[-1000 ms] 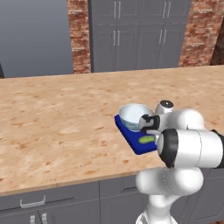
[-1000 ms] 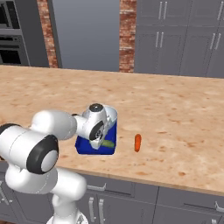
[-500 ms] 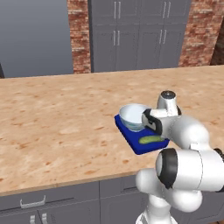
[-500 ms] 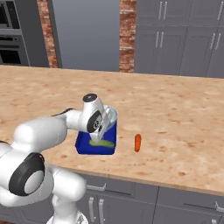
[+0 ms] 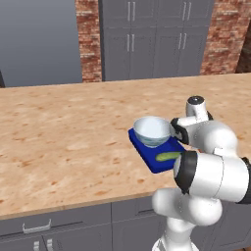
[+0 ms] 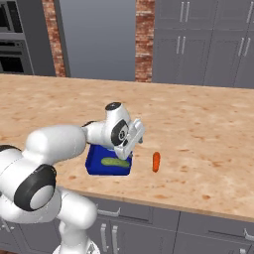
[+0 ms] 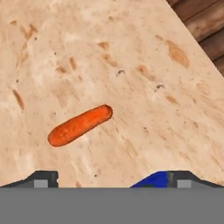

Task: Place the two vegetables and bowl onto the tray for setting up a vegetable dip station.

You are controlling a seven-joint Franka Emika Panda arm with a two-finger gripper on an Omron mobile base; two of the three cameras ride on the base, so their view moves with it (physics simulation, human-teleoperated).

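Now only the carrot is lying outside the tray: it is resting on the bare counter, just beside the tray's right edge but apart from it. The bowl is sitting on the tray's far end and the cucumber is lying on its near end, so two of the three items are looking settled.

Over the last second the arm has been swinging away from above the tray toward the carrot side, and the gripper is now hanging at the tray's right edge, tilted toward the carrot. From the hand view, the carrot is lying ahead of the fingertips, with a corner of the tray peeking in beside one of them. The jaws are standing spread wide and holding nothing.

That shift is suggesting the cucumber placement is finished and the reach for the last vegetable is beginning; the gripper is probably needing to travel farther from the tray, line up across the carrot and descend.
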